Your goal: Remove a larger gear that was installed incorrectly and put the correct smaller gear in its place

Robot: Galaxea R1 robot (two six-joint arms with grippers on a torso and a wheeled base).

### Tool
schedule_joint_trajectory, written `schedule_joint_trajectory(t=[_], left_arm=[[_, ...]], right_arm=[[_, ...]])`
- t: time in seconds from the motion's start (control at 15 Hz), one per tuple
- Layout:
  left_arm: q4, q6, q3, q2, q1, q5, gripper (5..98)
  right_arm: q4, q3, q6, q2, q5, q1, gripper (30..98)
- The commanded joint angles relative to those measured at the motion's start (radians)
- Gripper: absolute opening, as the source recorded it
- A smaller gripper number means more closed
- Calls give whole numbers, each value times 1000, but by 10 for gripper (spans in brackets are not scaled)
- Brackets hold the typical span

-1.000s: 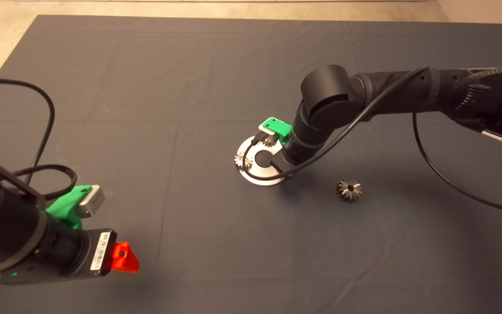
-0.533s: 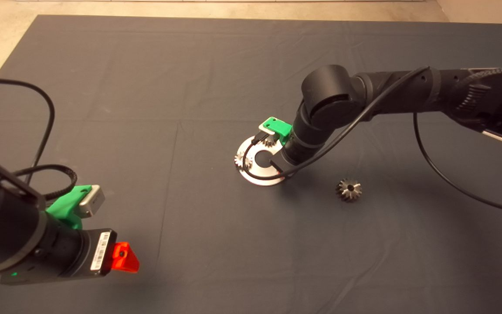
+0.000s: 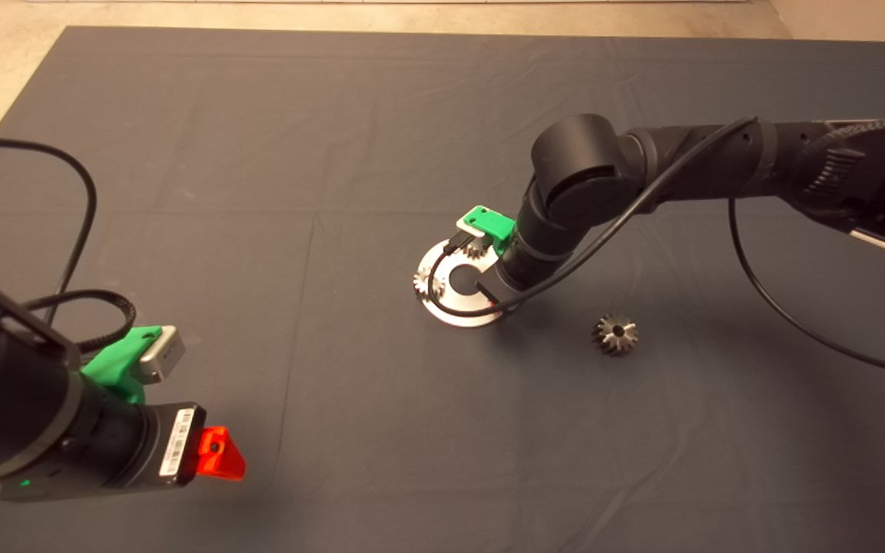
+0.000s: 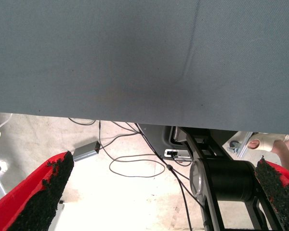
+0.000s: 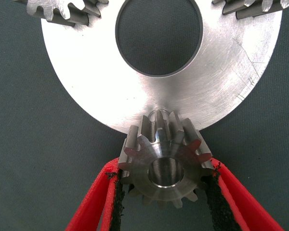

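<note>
Gripper at work: right gripper [image 5: 166, 192], reaching in from the right side of the worktop [image 3: 258, 153] and hanging over the near-right edge of the silver plate [image 3: 458, 307]; its two red fingers [image 5: 94, 202] are closed onto the flanks of the smaller gear [image 5: 164, 161], black pads pressed against the teeth on both sides
Smaller gear: held with its bore axis pointing straight at the wrist camera, so its flat face and central hole show; judged to be upright over the plate, not tilted
Key relation: the gear overlaps the plate's rim, and a small round feature [image 5: 159, 114] on the plate shows just past the gear's far teeth, towards the plate's big central hole [image 5: 159, 36]; whether this is a peg or a hole I cannot tell; the bore looks a little short of it, so the coming move probably needs a small shift inward before lowering
Neighbours: two paler small gears [image 5: 62, 10] sit at the plate's far side, well apart from the held one
Larger gear [image 3: 615, 335]: lying free on the worktop, to the right of the plate and apart from it; already off the plate
Left gripper [image 3: 220, 455]: parked at the lower left edge, spread wide and empty; its wrist view shows mat, floor cables and other things off the worktop
</note>
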Motion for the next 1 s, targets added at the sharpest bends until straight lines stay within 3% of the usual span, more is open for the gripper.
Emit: schedule_joint_trajectory(t=[0.0, 0.13, 0.33, 0.93], left_arm=[[-20, -4, 15, -3, -4, 123, 977], [-20, -4, 15, -3, -4, 123, 977], [-20, -4, 15, -2, -4, 124, 977], [-20, -4, 15, -4, -4, 124, 977]], right_arm=[[-32, 7, 3, 8, -28, 26, 393], [-33, 8, 3, 11, -30, 24, 393], [-53, 8, 3, 9, -54, 23, 393], [-69, 8, 3, 11, -63, 23, 393]])
